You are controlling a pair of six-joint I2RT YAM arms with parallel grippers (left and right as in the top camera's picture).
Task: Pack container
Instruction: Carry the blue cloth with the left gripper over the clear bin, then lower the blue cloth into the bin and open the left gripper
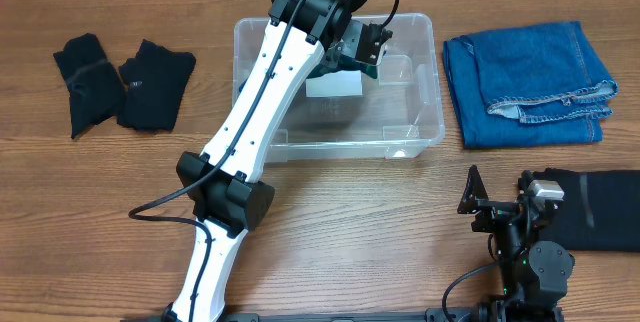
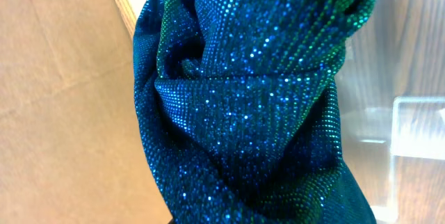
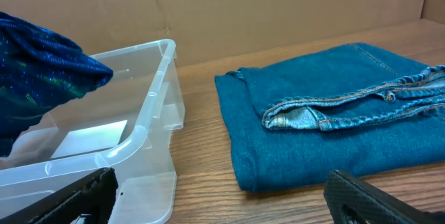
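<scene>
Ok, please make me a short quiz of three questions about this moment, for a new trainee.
1. True or false: the folded jeans lie on the table, outside the clear container.
2. What does the left gripper hold over the container? A) a black sock B) sparkly blue-green fabric C) a white towel
3. Fill in: the fingers of the right gripper stand ___ (open or shut).
Key: 1 true; 2 B; 3 open.
</scene>
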